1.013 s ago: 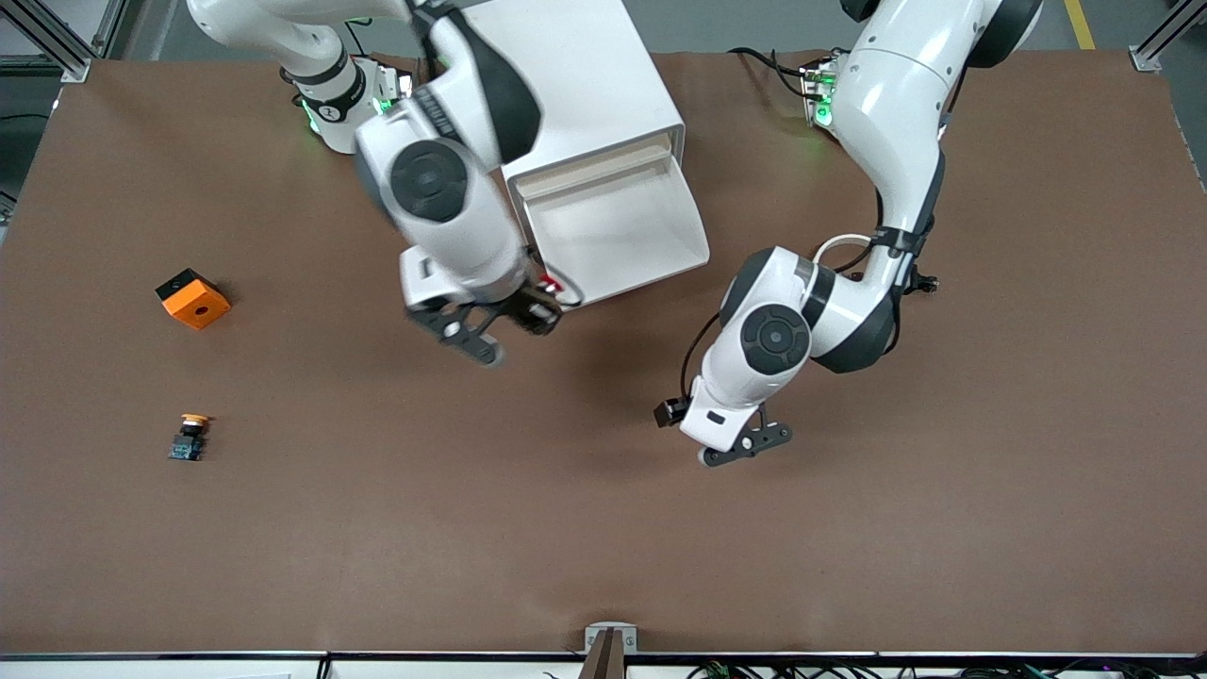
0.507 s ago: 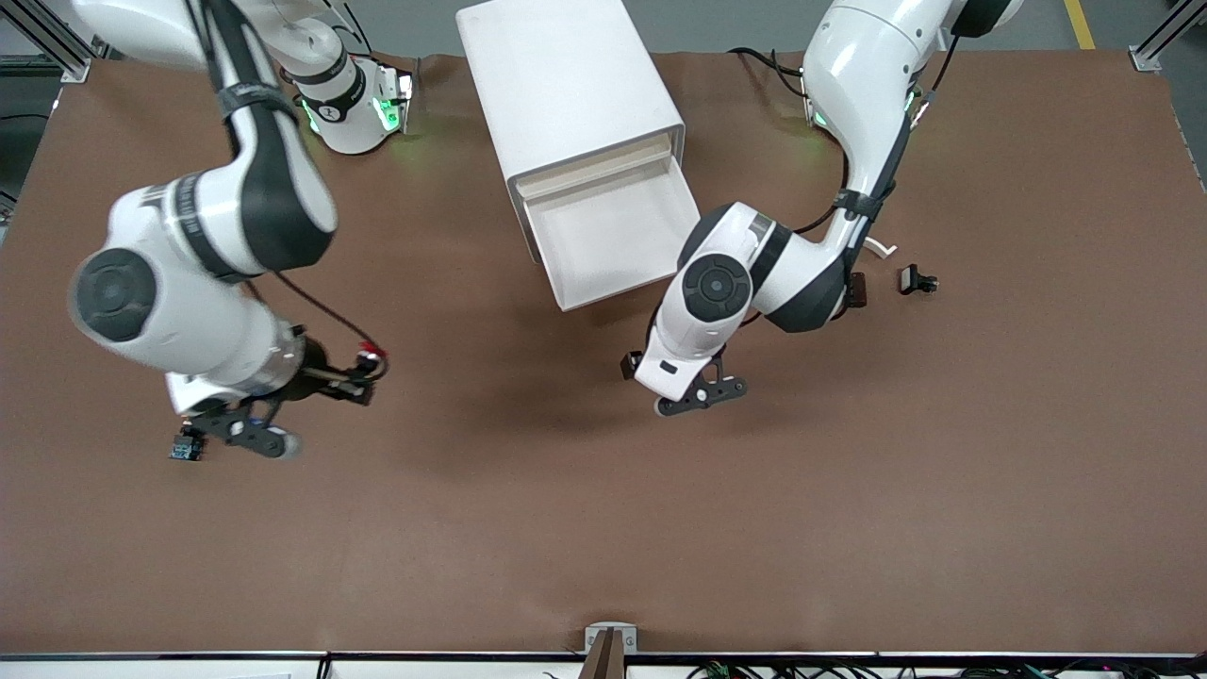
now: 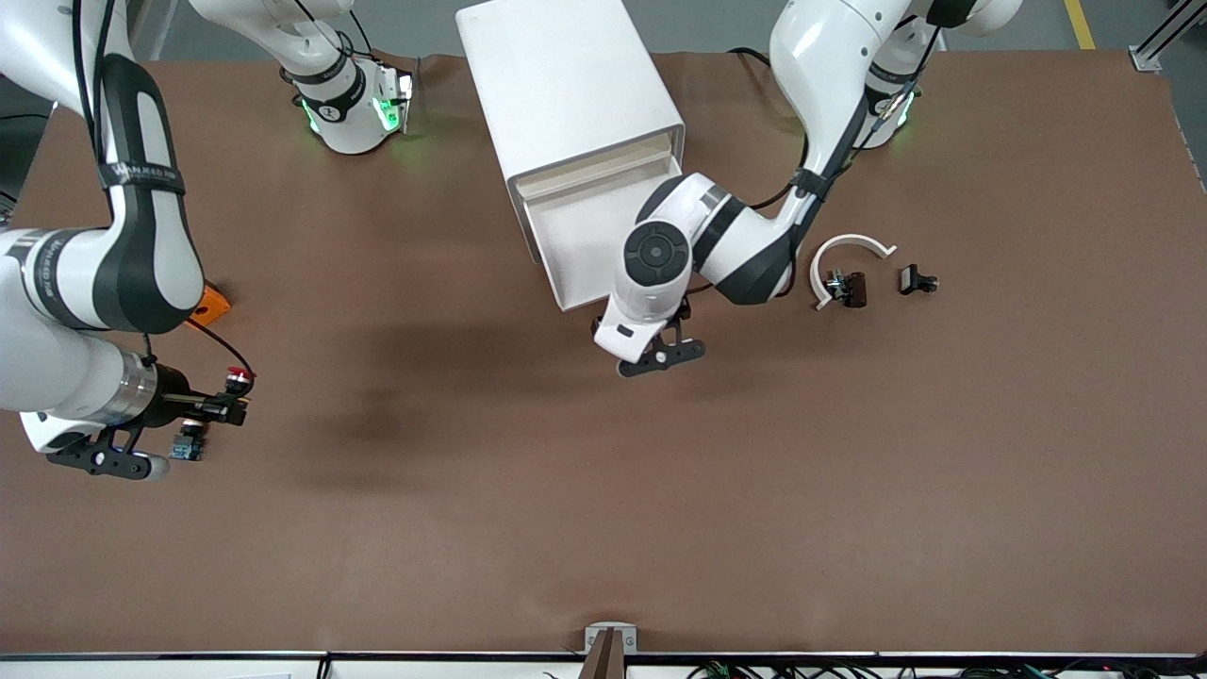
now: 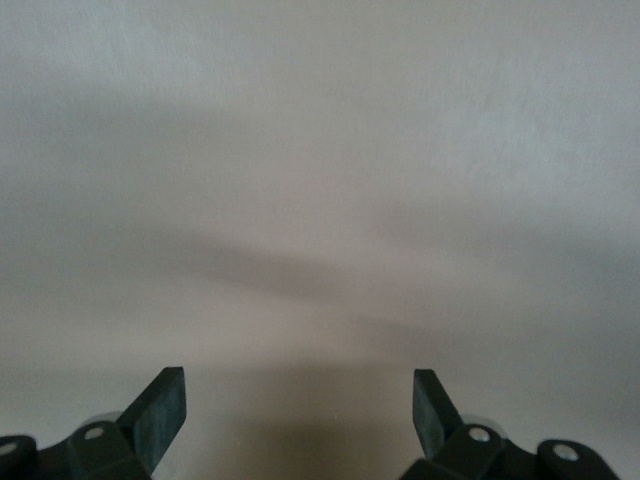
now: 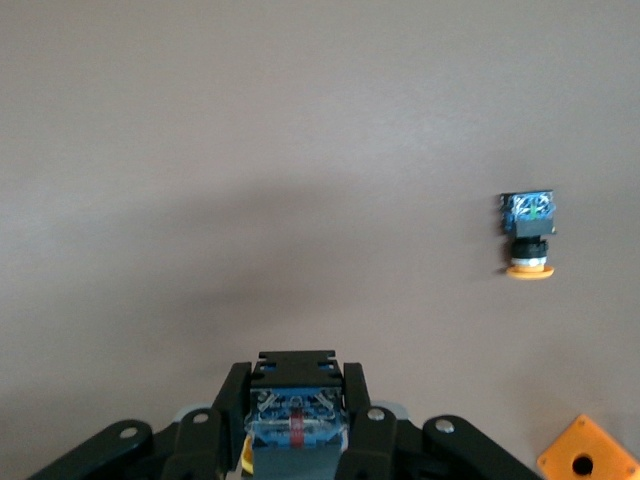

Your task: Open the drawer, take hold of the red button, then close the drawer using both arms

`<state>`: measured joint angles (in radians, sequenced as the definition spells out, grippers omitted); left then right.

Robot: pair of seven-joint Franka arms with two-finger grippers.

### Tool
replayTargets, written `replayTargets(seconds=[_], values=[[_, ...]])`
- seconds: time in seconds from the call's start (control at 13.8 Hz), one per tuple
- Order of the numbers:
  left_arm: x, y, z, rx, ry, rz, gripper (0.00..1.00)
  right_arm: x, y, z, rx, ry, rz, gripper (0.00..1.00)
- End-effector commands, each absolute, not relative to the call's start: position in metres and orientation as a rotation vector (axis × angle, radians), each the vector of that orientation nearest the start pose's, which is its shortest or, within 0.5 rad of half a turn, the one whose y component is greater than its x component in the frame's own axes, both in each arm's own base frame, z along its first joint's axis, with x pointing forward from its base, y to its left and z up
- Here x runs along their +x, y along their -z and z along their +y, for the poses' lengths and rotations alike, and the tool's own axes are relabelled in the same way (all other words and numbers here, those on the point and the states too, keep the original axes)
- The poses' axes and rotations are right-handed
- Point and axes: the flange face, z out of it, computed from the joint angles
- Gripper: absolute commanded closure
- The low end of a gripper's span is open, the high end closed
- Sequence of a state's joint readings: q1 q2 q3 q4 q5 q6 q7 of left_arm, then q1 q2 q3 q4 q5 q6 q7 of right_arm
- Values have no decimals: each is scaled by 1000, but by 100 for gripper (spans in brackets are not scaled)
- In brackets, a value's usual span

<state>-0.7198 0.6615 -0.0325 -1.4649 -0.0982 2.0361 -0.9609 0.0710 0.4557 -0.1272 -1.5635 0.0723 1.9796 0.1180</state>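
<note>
Front view: button [image 3: 237, 381] cap toward cabinet.

The table [image 3: 603, 528] is covered in a matt brown sheet, smooth and faintly fibrous like paper or felt; the cabinet [image 3: 566, 85] looks like smooth white plastic with a soft satin sheen; the drawer [image 3: 603, 226] has the same white finish inside, its front edge a dull pale beige; both arms wear glossy white shells with black rings that catch the light. The right gripper [image 5: 297, 430] and the left gripper [image 4: 298, 415] are matt black plastic with small bright metal screws; the button [image 5: 297, 420] shows a shiny blue base; the orange cube [image 5: 585, 462] is matt plastic.
</note>
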Motion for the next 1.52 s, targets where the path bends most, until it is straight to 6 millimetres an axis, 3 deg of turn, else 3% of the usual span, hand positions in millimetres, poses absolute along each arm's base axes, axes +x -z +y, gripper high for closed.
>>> replayTargets(seconds=[0.0,0.22,0.36,0.65,1.01,1.45], values=[[493,-292,-492,-3059,-245,-404,0,664,-342,-48,-3131,21,238,100],[466,-291,-506,-3015,-349,-355,0,670,-312,-64,-3142,106,206,100],[453,-292,-517,-3016,-407,-415,0,675,-296,-65,-3147,132,205,100],[437,-302,-530,-3004,-580,-597,0,688,-265,-74,-3156,106,214,100],[422,-294,-541,-2970,-700,-699,0,690,-224,-80,-3167,33,219,100],[398,-277,-558,-2920,-814,-737,0,692,-216,-83,-3168,23,225,100]])
